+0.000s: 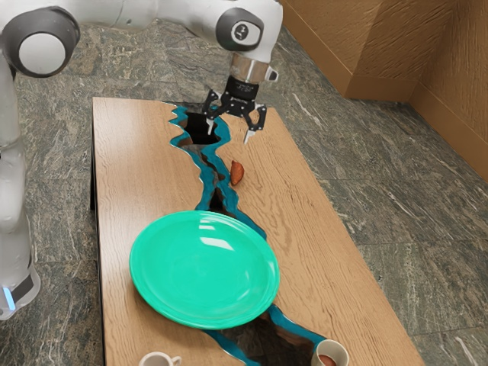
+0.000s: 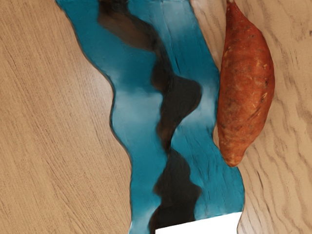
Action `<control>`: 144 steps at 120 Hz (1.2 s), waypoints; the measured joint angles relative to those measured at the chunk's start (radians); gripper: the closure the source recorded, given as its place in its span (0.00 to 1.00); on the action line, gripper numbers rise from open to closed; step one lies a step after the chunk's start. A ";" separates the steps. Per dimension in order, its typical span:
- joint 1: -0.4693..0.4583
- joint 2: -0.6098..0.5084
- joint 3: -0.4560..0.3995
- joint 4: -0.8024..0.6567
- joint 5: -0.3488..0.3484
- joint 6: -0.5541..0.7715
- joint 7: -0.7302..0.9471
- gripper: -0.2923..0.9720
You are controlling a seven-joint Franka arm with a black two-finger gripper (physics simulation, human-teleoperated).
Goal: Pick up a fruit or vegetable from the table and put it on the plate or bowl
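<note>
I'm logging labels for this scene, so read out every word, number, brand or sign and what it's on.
Nothing here can be read.
On the arm's joint cap: a small pale mark, too blurred to read.
On the sweet potato, green plate and table: no writing.

Exterior: looks down from high at one side over the long wooden table (image 1: pixel 335 252). Wrist: faces straight down, close, sharing teal resin strip (image 2: pixel 136 122) and reddish-brown tapered sweet potato (image 2: pixel 246 83)
</note>
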 joint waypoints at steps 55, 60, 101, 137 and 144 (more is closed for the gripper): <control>0.029 0.142 0.000 -0.014 -0.128 0.197 0.156 0.23; 0.031 0.139 0.001 -0.033 -0.136 0.213 0.166 0.23; 0.033 0.150 0.034 -0.095 -0.161 0.288 0.224 0.23; 0.034 0.211 0.032 -0.090 -0.201 0.324 0.249 0.06; 0.032 0.209 0.032 -0.088 -0.205 0.328 0.252 0.13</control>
